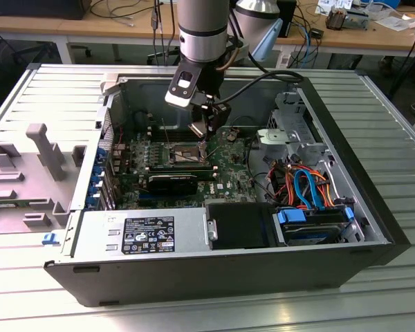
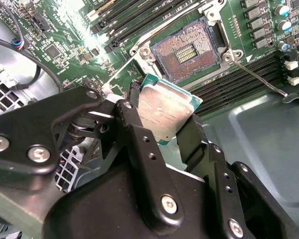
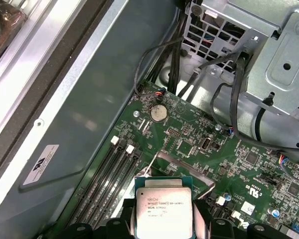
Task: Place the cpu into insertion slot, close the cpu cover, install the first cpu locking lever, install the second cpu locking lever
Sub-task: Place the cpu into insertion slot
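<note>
The claw [image 2: 163, 124] pinches the cpu [image 2: 165, 110] by two opposite edges, silver top showing in both wrist views, and holds it clear of the green motherboard [image 3: 249, 177]. In the exterior view the claw hangs just above centre frame inside the open computer case [image 1: 228, 280]. It is near the insertion slot [image 1: 183, 153], which lies uncovered with the chip not in it.
</note>
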`<control>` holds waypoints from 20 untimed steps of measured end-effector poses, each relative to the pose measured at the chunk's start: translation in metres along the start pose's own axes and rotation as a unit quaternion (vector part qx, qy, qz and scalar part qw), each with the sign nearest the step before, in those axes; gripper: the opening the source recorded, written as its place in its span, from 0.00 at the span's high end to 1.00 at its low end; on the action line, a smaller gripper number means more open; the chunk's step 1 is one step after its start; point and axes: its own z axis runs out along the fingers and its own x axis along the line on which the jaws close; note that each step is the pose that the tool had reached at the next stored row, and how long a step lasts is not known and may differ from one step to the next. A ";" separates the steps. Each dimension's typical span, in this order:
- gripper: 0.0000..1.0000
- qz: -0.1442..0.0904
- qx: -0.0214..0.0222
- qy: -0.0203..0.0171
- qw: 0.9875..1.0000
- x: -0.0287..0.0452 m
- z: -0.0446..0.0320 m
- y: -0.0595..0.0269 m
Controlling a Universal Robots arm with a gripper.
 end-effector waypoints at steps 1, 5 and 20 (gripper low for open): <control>0.45 0.000 0.000 0.000 1.000 0.0000 0.0000 0.0000; 0.45 0.002 0.000 0.000 1.000 0.0000 0.0001 0.0000; 0.45 0.009 0.000 -0.001 1.000 0.0000 0.0006 -0.0001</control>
